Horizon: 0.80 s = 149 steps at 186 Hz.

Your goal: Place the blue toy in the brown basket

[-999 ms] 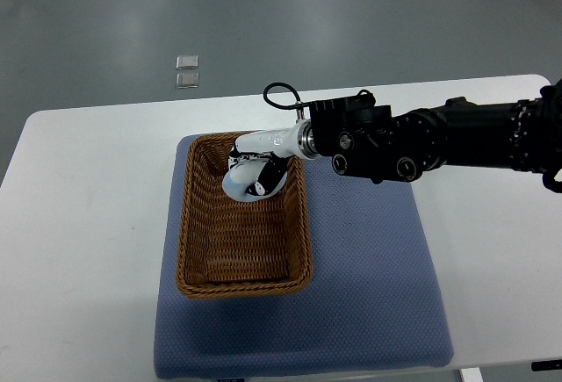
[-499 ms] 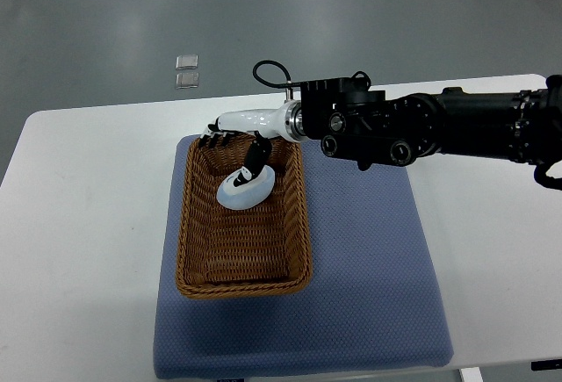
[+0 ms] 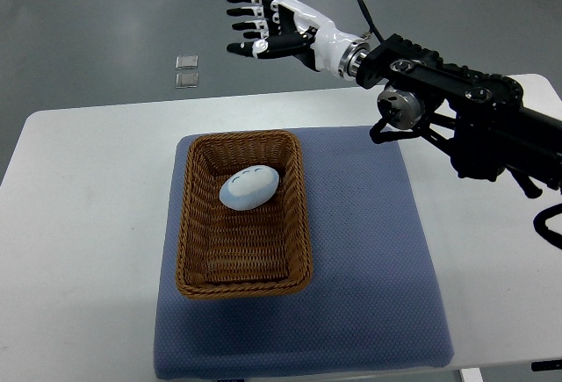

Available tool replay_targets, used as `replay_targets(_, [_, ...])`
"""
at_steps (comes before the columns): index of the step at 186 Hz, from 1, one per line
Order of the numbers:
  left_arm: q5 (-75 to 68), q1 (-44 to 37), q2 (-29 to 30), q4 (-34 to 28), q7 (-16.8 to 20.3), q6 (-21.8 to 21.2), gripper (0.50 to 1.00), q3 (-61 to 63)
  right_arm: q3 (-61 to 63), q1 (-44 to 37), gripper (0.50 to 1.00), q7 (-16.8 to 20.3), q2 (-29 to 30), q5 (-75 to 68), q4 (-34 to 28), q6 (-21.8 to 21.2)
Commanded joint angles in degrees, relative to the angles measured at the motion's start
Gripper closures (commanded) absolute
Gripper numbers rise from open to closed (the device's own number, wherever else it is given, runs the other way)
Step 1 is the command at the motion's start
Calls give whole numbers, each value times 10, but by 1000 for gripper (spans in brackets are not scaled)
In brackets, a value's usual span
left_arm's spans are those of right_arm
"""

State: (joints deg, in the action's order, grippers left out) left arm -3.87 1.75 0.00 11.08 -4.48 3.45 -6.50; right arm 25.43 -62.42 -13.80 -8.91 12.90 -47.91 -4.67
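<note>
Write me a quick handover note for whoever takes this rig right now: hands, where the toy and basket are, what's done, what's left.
Right hand: open, fingers spread, holding nothing, raised beyond the table's far edge.
Left hand: not in view.
Blue toy: lying inside the brown basket, in its far half.
Basket sits on the blue mat on the white table.
Done: toy is in the basket and released.
Left: nothing on the placement; probably just bring the right arm to rest.

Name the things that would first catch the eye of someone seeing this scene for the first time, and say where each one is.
The right hand stands out first, raised beyond the table's far edge with fingers spread and holding nothing. Below it, the blue toy lies inside the brown basket, toward its far end. The basket sits on the left part of a blue mat on the white table.
</note>
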Motion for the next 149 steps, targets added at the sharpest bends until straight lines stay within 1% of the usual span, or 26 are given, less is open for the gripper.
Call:
replay_targets(1, [0,0,0,0,-1,1,500,1,110,74,593,-3,4,-29,12,-20])
replay_targets(18, [0,-1,0,0,0,0,500,2,162,122,591,-3,11,-31,39,-39])
replay_targets(39, [0,-1,0,1,0,1,500,3,221,163,589,-11,21,-33,71,-94])
replay_targets(51, [0,-1,0,1,0,1,500,3,248,179,589,-17,28,-33,92,-118])
replay_targets(77, [0,-1,0,0,0,1,500,2,267,197,589,-17,37,-33,133,-145])
replay_targets(85, [0,-1,0,1,0,1,500,3,266,201,589,-17,37,-33,137,-152])
replay_targets(103, [0,-1,0,1,0,0,500,3,267,215,589,-17,36,-33,143,-183])
replay_targets(119, [0,-1,0,1,0,1,500,3,266,219,589,-17,35,-33,147,-194])
replay_targets(149, [0,-1,0,2,0,1,500,3,266,225,589,-18,36,-33,151,-194])
